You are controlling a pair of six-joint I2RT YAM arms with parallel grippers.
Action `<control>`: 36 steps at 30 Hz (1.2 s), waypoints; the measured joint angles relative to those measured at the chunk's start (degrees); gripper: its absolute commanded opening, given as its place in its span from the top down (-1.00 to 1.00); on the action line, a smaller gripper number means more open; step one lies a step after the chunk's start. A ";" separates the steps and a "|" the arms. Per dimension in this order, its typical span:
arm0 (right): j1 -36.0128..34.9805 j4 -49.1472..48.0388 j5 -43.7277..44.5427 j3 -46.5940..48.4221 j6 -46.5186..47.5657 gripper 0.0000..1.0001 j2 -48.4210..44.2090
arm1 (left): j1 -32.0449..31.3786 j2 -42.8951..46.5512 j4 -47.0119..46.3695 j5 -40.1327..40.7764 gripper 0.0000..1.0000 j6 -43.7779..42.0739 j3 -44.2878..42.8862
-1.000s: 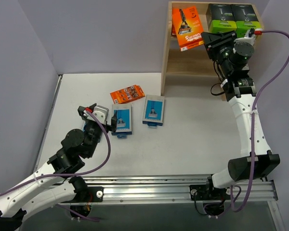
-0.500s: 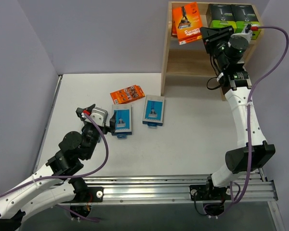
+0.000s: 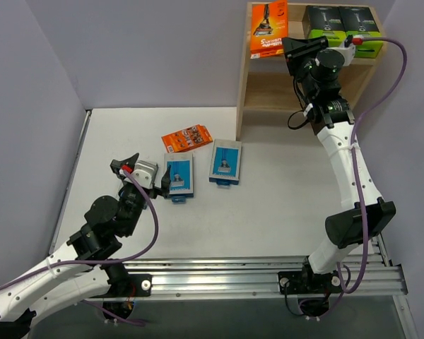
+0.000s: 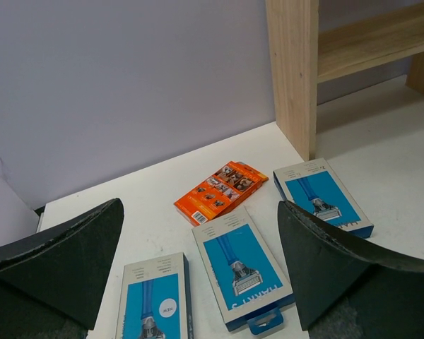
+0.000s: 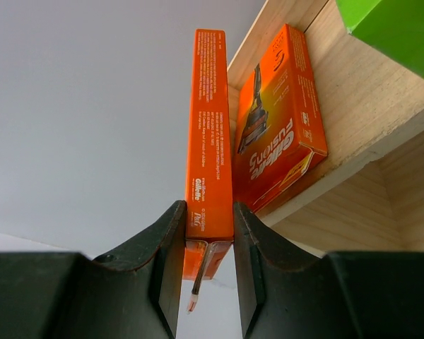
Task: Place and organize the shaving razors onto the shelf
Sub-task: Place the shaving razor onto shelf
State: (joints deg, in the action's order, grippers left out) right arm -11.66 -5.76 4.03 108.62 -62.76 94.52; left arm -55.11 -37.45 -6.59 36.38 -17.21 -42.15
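My right gripper [image 3: 288,46] is shut on an orange razor pack [image 3: 268,30], held upright on edge at the left end of the wooden shelf's [image 3: 268,99] top tier. In the right wrist view the pack [image 5: 209,141] sits between the fingers, beside another orange pack [image 5: 279,134] leaning on the tier. Two black boxes with green ends [image 3: 341,25] stand on the tier's right side. On the table lie an orange pack [image 4: 222,191] and three blue cards [image 4: 244,265] [image 4: 321,194] [image 4: 152,300]. My left gripper [image 4: 199,212] hangs open above them, holding nothing.
The shelf's lower tier [image 3: 279,88] shows bare wood. Grey walls close in the table at the left and back. The shelf's left side panel [image 4: 293,70] stands just beyond the rightmost blue card.
The right gripper has carried the orange pack to the left, turning it upright at the top tier. The left gripper's fingers have spread a little wider; that arm barely moved.
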 measured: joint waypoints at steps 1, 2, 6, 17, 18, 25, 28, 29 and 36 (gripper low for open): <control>-0.11 0.09 0.33 0.13 0.00 1.00 0.00 | -0.07 0.17 -0.13 0.02 -0.98 -0.09 0.13; -0.22 0.22 0.57 0.26 0.00 1.00 0.02 | -0.11 0.33 -0.24 0.02 -0.98 -0.20 0.26; -0.39 1.14 1.01 1.73 -0.07 1.00 0.48 | -0.44 0.68 -0.59 0.04 -0.97 -0.74 0.35; 0.96 5.29 -1.77 7.67 -1.79 1.00 3.63 | -1.44 1.51 -1.46 0.48 -0.97 -2.25 1.31; 1.22 5.84 -1.90 7.93 -1.79 1.00 3.65 | -1.46 1.57 -1.46 0.48 -0.97 -2.45 1.31; 2.36 7.80 -2.19 8.70 -1.77 1.00 3.67 | -1.57 2.16 -1.73 0.52 -0.97 -2.97 1.33; 2.69 8.17 -2.62 8.81 -1.79 1.00 3.87 | -1.60 2.40 -2.05 0.59 -0.97 -3.04 1.44; 2.69 8.22 -3.04 8.87 -1.84 1.00 4.02 | -1.60 2.43 -2.14 0.61 -0.97 -3.04 1.44; 3.13 8.22 -4.33 9.79 -2.21 1.00 6.23 | -2.01 2.71 -2.78 0.68 -0.97 -3.58 1.75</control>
State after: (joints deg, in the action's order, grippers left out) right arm -8.54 2.46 -0.30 118.41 -64.97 100.75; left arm -57.12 -34.74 -9.37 37.06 -20.80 -40.40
